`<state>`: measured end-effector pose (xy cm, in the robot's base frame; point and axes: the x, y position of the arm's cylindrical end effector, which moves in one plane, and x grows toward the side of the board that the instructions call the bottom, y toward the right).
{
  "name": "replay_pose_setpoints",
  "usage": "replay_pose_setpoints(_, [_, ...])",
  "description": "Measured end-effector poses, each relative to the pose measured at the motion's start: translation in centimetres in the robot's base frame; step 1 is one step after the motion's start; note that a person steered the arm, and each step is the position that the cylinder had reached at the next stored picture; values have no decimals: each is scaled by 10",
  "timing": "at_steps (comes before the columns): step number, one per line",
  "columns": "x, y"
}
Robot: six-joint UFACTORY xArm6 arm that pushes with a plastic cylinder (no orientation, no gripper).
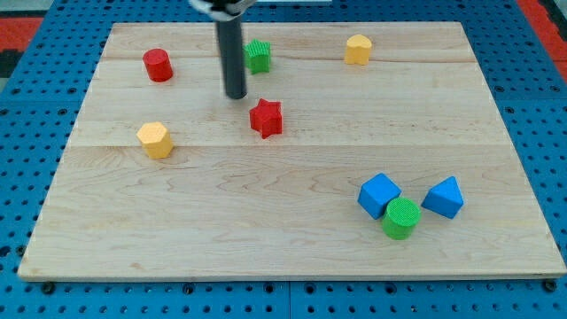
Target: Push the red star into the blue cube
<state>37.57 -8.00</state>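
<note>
green cylinder (400,218) touching blue cube (378,195); red star (266,118) just lower-right of my tip (236,95).

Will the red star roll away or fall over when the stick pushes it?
Probably not. The red star lies flat and low on the wooden board, so it should slide rather than roll or tip. Its points may make it spin if my tip, now just up and to the view's left of it, pushes off-centre. It looks small and solid, likely light.
</note>
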Motion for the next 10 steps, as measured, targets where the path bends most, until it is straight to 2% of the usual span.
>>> replay_pose_setpoints(1, [57,88])
replay_pose_setpoints(2, [30,116])
replay_pose_setpoints(3, [-40,110])
replay_pose_setpoints(4, [12,147])
replay_pose_setpoints(5, [-1,118])
replay_pose_setpoints(7, [68,130])
replay_pose_setpoints(8, [65,144])
replay_pose_setpoints(9, [87,169])
replay_pose_setpoints(10, [89,153])
